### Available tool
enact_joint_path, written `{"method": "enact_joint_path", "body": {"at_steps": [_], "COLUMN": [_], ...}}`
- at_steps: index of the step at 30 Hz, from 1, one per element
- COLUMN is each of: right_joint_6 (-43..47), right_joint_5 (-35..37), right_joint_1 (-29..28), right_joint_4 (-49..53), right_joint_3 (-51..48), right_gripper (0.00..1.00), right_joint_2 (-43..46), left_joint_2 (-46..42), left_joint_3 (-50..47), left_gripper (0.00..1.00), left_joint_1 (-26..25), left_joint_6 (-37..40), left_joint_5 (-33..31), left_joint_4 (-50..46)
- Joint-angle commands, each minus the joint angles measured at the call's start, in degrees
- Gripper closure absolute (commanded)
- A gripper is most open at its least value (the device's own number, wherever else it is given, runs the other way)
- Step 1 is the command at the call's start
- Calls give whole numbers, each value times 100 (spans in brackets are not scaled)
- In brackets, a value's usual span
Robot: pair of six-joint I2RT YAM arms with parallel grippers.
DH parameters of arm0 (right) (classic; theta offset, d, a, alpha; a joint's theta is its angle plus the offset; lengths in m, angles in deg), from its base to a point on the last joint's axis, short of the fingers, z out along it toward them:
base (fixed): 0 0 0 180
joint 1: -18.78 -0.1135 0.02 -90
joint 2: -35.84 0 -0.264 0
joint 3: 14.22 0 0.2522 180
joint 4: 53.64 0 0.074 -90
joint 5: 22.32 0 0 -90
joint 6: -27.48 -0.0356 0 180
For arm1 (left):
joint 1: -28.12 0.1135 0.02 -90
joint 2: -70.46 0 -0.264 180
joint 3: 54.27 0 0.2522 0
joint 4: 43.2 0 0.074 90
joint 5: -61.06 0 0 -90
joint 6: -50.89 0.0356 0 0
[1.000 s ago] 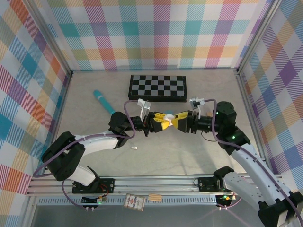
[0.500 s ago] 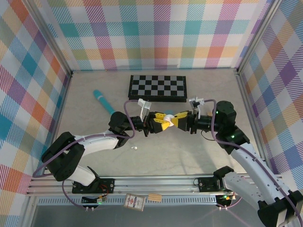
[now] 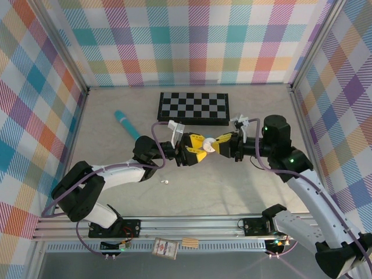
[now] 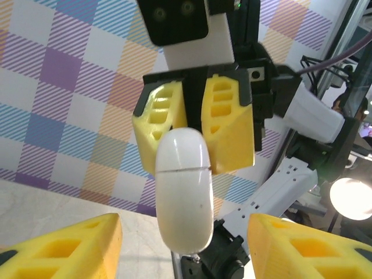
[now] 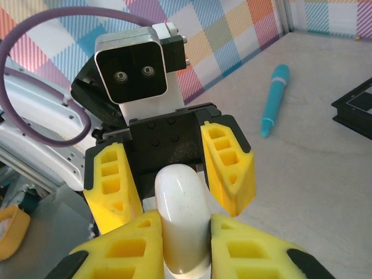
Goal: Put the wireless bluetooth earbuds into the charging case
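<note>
A white pebble-shaped charging case (image 3: 210,146), lid closed, hangs in the air over the table's middle between both grippers. My right gripper (image 3: 219,142) is shut on one end of it; its own yellow fingers (image 5: 125,253) press the case (image 5: 183,215) from both sides. My left gripper (image 3: 197,149) stands open around the other end, and its fingertips (image 4: 87,241) are apart from the case (image 4: 183,197). One tiny white earbud (image 3: 164,182) lies on the table below the left forearm.
A teal pen-like stick (image 3: 126,125) lies at the left back, also seen as the stick (image 5: 272,99). A folded chessboard (image 3: 194,107) lies near the back wall. Plaid walls close three sides; a metal rail (image 3: 192,224) runs along the near edge.
My left gripper has opened and let go of the case. The right gripper, shut on the case half a second ago, now carries it alone and has shifted slightly back.
</note>
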Motion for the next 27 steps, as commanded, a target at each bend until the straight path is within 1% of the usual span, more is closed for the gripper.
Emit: {"method": "enact_joint_path", "body": {"at_steps": [1,3,5,8,9,12,18,21,23,25,27], "right_joint_6": [879,1144,1540,1862,1937,2079,2260,2289,2250,2261,2265], "right_joint_5": [1,-43,-28,51,100,211,422,545,673,654,591], "right_joint_1": [-11,-47,-95,-191,-219,-276,-389,-409,-416,-416,-415], "right_joint_4": [938,1225,1553,2018,2139,2397,2693,2769,2734,2752,2755], "right_joint_3": [366,509,739,1074,1169,1362,1572,1631,1624,1635,1619], "right_gripper": [79,80,80,80,80,80,80,80,80,80,80], "right_joint_2": [-191,-313,-476,-753,-844,-1060,-1350,-1428,-1463,-1494,-1498], "left_joint_2": [185,284,393,526,566,605,548,516,495,481,480], "left_joint_3": [102,125,142,151,151,117,67,52,43,34,42], "left_gripper": [42,42,42,49,52,57,62,62,61,60,61], "left_joint_1": [45,42,45,50,45,45,44,45,44,45,45], "left_joint_6": [358,488,491,379,345,364,398,379,370,379,372], "left_joint_5": [315,404,511,607,630,622,651,665,680,659,666], "left_joint_4": [10,-153,-114,64,118,130,138,140,146,151,146]}}
